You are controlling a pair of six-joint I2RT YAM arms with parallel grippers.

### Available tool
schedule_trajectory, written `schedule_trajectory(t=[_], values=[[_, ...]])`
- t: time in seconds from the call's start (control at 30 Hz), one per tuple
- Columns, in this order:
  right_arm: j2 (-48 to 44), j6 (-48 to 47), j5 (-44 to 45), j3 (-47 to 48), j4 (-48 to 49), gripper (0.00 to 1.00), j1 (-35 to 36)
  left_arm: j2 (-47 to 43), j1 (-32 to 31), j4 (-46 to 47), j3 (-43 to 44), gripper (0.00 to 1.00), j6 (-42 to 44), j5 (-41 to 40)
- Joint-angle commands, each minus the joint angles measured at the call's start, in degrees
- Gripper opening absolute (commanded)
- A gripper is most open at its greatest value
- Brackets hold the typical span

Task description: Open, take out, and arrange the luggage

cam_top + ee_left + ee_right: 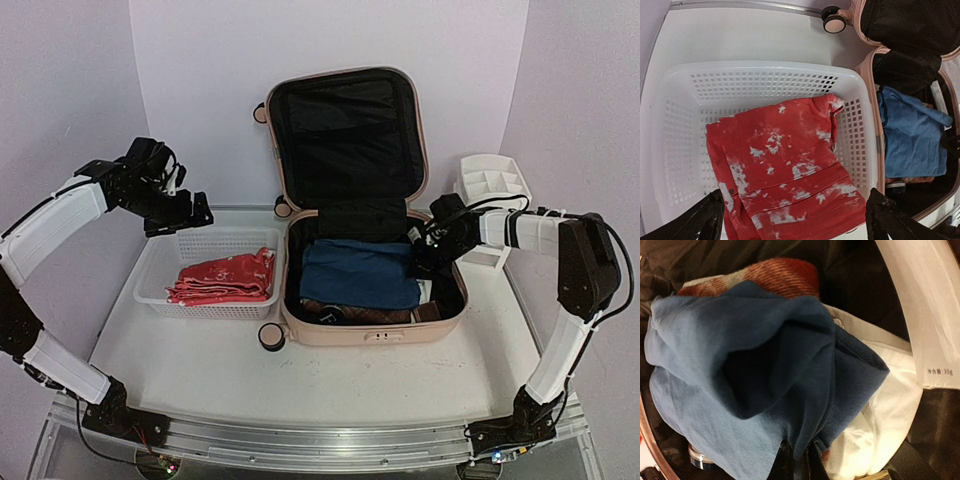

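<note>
And here we have the luggage (372, 336) lying wide open in the middle of the bench (330, 390), its lid (345, 130) standing upright against the back wall, a wheel (271, 337) at the front left corner. Just to its left, touching its side, sits the white basket (160, 270), and we see a folded red cloth (225, 278) with pale blotches lying inside. The left fingers (890, 220) hang above that basket, spread as wide as they go and holding nothing; the cloth lies free below them. Over on the right side, the right fingers (795, 462) reach down inside the luggage and are pinched tight on a fold at the edge of the blue garment (740, 365), which lies on top of the pile. Under it we catch a white item (880, 410) and a red plaid piece (775, 275). A white organizer (490, 180) stands on the bench to the right of the luggage, behind the right arm.
</note>
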Motion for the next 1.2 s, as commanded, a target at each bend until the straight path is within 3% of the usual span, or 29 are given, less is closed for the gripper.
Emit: schedule_trajectory(t=[0.0, 0.1, 0.47, 0.73, 0.9, 1.07, 1.17], values=[[-3.63, 0.46, -0.79, 1.07, 0.78, 0.00, -0.24, -1.39, 0.36, 8.59, -2.15, 0.99, -7.37, 3.80], [-5.28, 0.37, -0.57, 1.28, 0.84, 0.00, -0.23, -1.77, -0.53, 14.51, -4.18, 0.96, -8.25, 8.58], [-5.91, 0.50, 1.05, 7.88, -2.58, 0.00, -0.36, 10.31, -17.74, 14.01, 8.38, 0.88, -7.11, 2.31], [-4.58, 0.03, 3.49, 6.39, -4.95, 0.05, -0.79, 20.87, -24.16, 11.74, 17.43, 0.83, -8.96, 1.66], [-5.03, -1.19, 4.58, 3.37, -5.61, 0.18, -1.64, 28.76, -26.58, 8.30, 23.75, 0.80, -11.94, 1.89], [-5.91, -2.15, 3.31, 0.57, -5.89, 0.43, -2.62, 35.88, -28.86, 3.38, 30.51, 0.79, -15.27, 1.04], [-7.39, -2.41, 2.79, -2.41, -5.98, 0.47, -2.74, 39.53, -29.38, -0.46, 34.42, 0.77, -17.51, 0.60]])
